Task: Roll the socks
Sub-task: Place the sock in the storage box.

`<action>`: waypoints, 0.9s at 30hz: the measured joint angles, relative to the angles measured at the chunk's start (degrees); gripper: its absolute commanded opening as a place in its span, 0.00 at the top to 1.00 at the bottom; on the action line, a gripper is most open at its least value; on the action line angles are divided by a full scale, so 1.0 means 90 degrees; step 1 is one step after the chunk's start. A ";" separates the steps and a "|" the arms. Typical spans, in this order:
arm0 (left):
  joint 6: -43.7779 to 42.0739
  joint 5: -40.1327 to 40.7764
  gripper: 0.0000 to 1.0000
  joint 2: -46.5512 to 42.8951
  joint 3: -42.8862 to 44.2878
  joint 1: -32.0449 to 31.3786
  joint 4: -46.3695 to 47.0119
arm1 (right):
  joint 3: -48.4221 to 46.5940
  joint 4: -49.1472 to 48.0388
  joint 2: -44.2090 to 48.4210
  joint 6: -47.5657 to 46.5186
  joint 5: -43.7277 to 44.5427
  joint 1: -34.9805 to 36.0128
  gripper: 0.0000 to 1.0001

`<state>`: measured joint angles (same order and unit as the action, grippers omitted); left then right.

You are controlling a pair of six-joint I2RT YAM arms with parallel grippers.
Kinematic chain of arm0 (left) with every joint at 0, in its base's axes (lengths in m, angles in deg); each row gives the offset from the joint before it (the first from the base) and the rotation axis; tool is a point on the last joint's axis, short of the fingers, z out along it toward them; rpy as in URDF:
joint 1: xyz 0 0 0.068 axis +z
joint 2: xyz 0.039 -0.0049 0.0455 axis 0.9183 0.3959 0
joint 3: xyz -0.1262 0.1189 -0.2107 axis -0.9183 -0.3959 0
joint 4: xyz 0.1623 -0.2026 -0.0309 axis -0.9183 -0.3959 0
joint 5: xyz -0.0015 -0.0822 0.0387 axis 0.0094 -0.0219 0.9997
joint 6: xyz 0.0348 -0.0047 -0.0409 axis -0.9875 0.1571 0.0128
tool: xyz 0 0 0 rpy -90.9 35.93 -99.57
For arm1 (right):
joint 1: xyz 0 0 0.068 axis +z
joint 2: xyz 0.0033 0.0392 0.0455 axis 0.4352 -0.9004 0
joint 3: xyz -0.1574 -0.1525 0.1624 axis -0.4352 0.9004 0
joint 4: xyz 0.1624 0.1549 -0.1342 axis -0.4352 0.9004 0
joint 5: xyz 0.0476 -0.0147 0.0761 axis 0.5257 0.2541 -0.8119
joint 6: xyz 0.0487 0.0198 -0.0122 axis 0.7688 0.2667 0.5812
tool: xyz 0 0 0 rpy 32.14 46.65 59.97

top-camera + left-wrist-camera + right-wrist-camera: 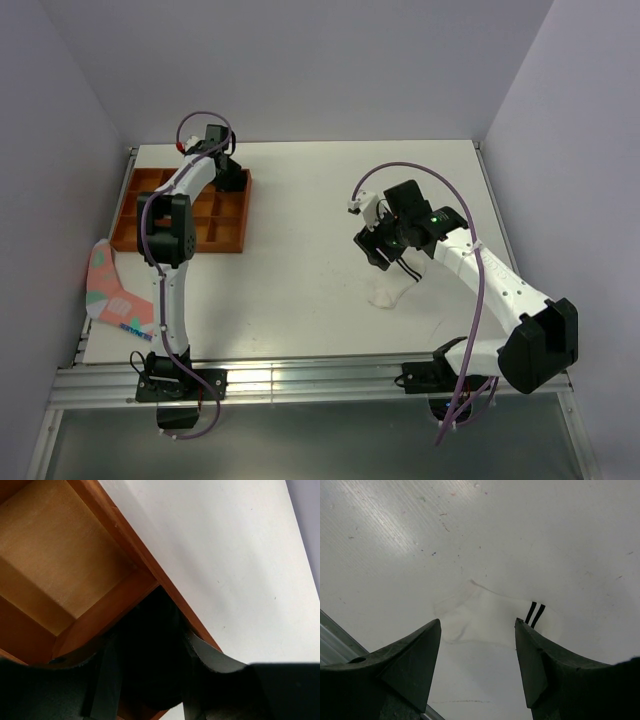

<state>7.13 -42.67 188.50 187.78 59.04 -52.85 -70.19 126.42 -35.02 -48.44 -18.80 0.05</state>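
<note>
Right tool [477, 625]: jaws wide, nothing held, hovering above the white sock [495, 620]. Its 2 fingers frame the sock in the right wrist view without touching it. The sock lies flat on the worktop [395, 530], cuff with 2 black stripes toward the right finger, and shows no fold or roll. In the top view it sits near the front edge, just ahead of the right tool and well apart from everything else. Left tool [150, 645]: reached out over the far right corner of the wooden compartment tray [135, 545], with a dark rounded bundle [150, 670] between its fingers. The bundle is probably the black sock, down in the corner compartment. Cannot tell whether the jaws grip it or have let go, because dark fingers and dark fabric merge. No stripes are visible on it. Judgement: 1 of 2 socks appears bundled and placed in the tray. The white sock is not yet started, so rolling it remains. The pink patterned fabric piece [108, 290] lies at the left edge of the worktop, apart from both tools.
</note>
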 measured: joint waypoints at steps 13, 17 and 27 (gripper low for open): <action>-0.0134 0.0075 0.50 -0.0165 -0.0117 0.0024 -0.0180 | -0.0024 0.0051 -0.0090 0.0000 0.0002 0.0000 0.32; -0.0209 0.0180 0.50 -0.0165 0.0124 0.0024 -0.0532 | -0.0078 0.0066 -0.0163 -0.0002 0.0000 0.0000 0.32; -0.0355 0.0279 0.50 -0.0165 0.0226 0.0015 -0.0653 | -0.0083 0.0075 -0.0172 -0.0002 0.0000 0.0000 0.32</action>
<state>3.94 -40.16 187.02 189.82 59.17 -58.73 -70.93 127.09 -36.57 -48.46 -18.80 0.05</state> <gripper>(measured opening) 0.493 0.678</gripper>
